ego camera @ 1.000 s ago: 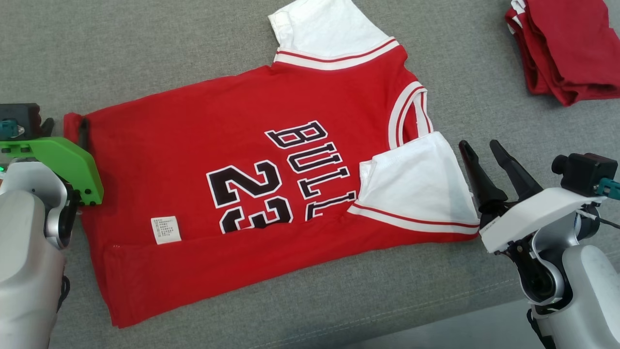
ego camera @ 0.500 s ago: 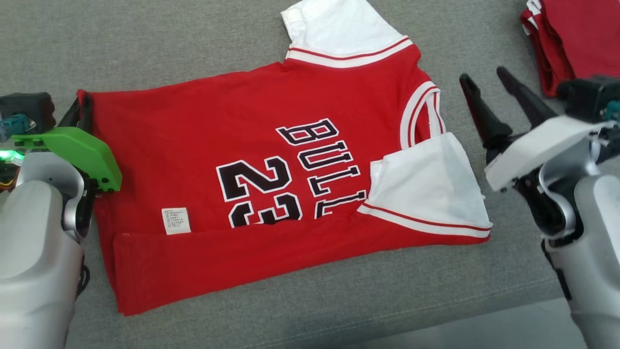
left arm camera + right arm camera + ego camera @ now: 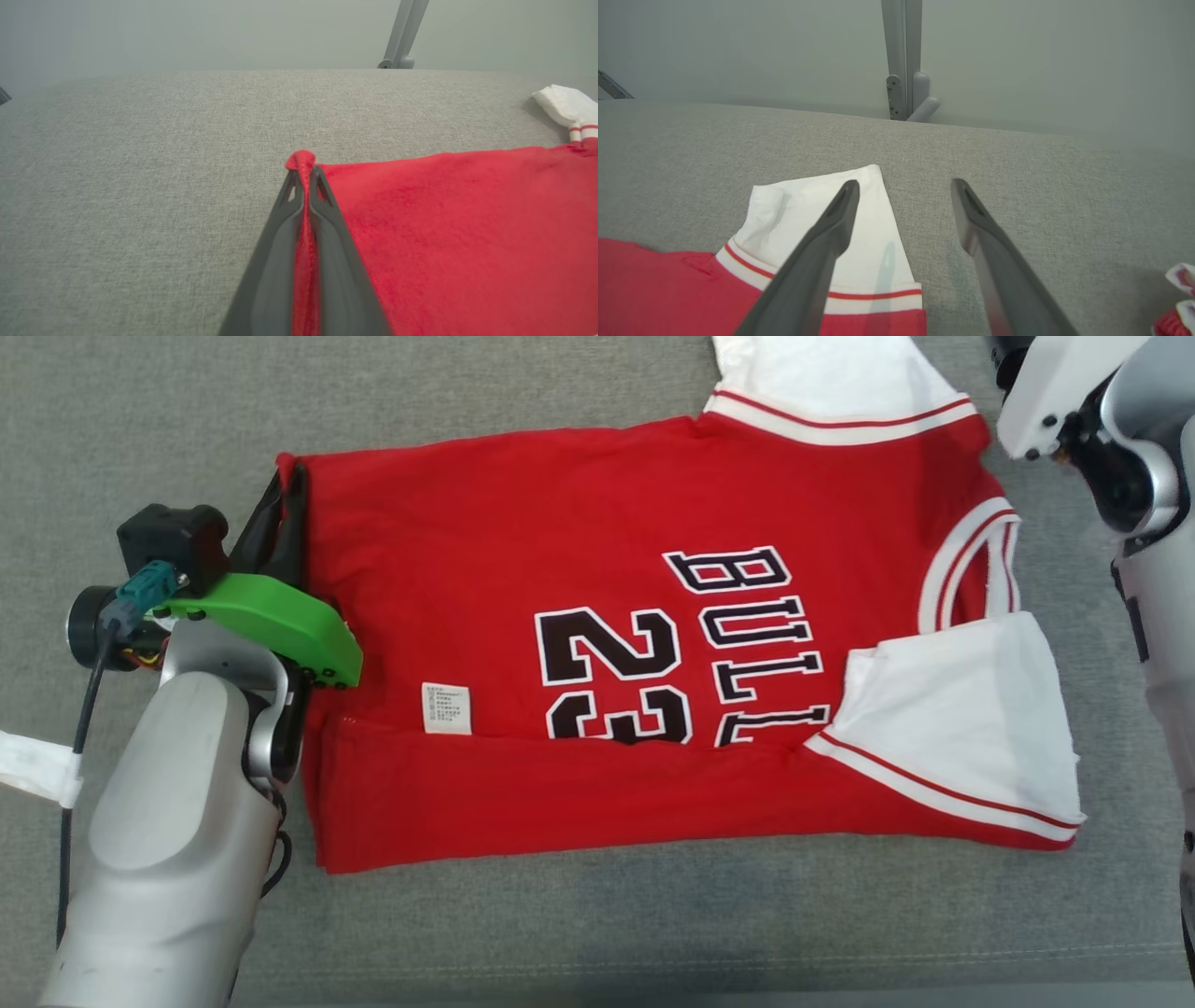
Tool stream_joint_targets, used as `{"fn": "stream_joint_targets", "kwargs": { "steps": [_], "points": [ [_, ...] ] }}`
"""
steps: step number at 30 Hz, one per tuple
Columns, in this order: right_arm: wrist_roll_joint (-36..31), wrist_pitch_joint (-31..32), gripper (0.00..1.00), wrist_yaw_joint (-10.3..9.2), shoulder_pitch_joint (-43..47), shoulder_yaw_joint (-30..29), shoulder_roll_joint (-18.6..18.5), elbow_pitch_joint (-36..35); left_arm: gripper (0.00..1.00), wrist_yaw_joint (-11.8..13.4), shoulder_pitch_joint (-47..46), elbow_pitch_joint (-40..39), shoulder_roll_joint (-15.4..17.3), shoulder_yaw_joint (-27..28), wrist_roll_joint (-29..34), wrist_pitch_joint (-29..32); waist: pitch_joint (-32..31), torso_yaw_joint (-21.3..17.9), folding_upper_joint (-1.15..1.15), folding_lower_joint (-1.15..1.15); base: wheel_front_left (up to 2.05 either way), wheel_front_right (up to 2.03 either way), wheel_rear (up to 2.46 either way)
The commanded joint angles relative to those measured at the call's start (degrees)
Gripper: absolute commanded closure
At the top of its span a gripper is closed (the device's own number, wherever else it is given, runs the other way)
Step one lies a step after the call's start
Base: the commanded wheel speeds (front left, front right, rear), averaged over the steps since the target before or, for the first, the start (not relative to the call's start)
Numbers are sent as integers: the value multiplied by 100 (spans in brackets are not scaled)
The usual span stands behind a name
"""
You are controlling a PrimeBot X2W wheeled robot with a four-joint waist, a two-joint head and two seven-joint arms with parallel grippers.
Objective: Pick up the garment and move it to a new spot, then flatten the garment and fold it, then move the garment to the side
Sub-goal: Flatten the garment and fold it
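The red short-sleeved jersey with white sleeves and black "BULLS 23" lettering (image 3: 597, 616) lies spread flat in the middle of the grey woven upholstered surface (image 3: 140, 429), with its collar toward 3 o'clock and its hem toward 9 o'clock in the head view. Its near long edge is folded up over the front, so the strip covers the bottom of the numbers. A small white care label (image 3: 445, 707) sits just above that fold. One white sleeve with red trim (image 3: 962, 709) is folded in over the chest at about 4 o'clock, and the other white sleeve (image 3: 831, 373) sticks out flat at 1 o'clock. At the jersey's 10 o'clock corner the left gripper (image 3: 291, 476) is clamped tight on the hem. In the left wrist view its dark fingers (image 3: 280, 261) press a ridge of red cloth between them, with a small nub poking out past the tips. The right gripper (image 3: 905, 184) holds nothing and its jaws are spread wide (the widest they go). It hovers over the outstretched sleeve's edge in the right wrist view, one finger above the white cloth and the other above bare upholstery. Its white wrist housing (image 3: 1064, 392) shows at 1 o'clock in the head view.
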Motion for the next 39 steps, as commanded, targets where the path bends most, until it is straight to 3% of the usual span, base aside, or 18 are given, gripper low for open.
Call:
{"fn": "stream_joint_targets", "kwargs": {
  "steps": [1, 11, 21, 22, 23, 24, 26, 27, 33, 39],
  "points": [
    [-62, 43, 0, -3, -181, -36, -12, 187, 100, 28, -112, -43, -44, -3, -23, -79, 399, 420, 0, 0, 0, 0, 0],
    [-540, 192, 0, -3, -1299, -166, 84, 1829, 100, 32, -356, -22, -431, -177, 6, -455, 829, 836, 0, 0, 0, 0, 0],
    [-707, 90, 0, -1, -1600, 40, 206, 2537, 100, -18, -409, 92, -440, -258, 14, -565, 894, 880, 0, 0, 0, 0, 0],
    [-714, 65, 8, -2, -1617, 72, 213, 2584, 100, -18, -417, 100, -432, -263, 12, -570, 897, 877, 0, 0, 0, 0, 0],
    [-705, 52, 36, -2, -1634, 104, 217, 2627, 100, -18, -426, 107, -424, -265, 8, -572, 897, 872, 0, 0, 0, 0, 0],
    [-687, 29, 58, -2, -1654, 135, 220, 2673, 100, -18, -431, 115, -417, -267, 0, -576, 897, 866, 0, 0, 0, 0, 0],
    [-677, -32, 76, -3, -1677, 219, 216, 2739, 100, -15, -443, 132, -403, -262, -19, -584, 893, 850, 0, 0, 0, 0, 0],
    [-675, -76, 100, -5, -1690, 257, 209, 2773, 100, -14, -448, 145, -393, -258, -30, -587, 889, 839, 0, 0, 0, 0, 0],
    [-604, -635, 100, -7, -1746, 314, 198, 2892, 100, -11, -500, 186, -351, -177, -107, -652, 829, 732, 0, 0, 0, 0, 0],
    [-34, -1154, 100, -6, -1501, 598, 129, 2541, 100, 3, -485, 219, -220, -105, -142, -716, 665, 473, 0, 0, 0, 0, 0]
  ]
}}
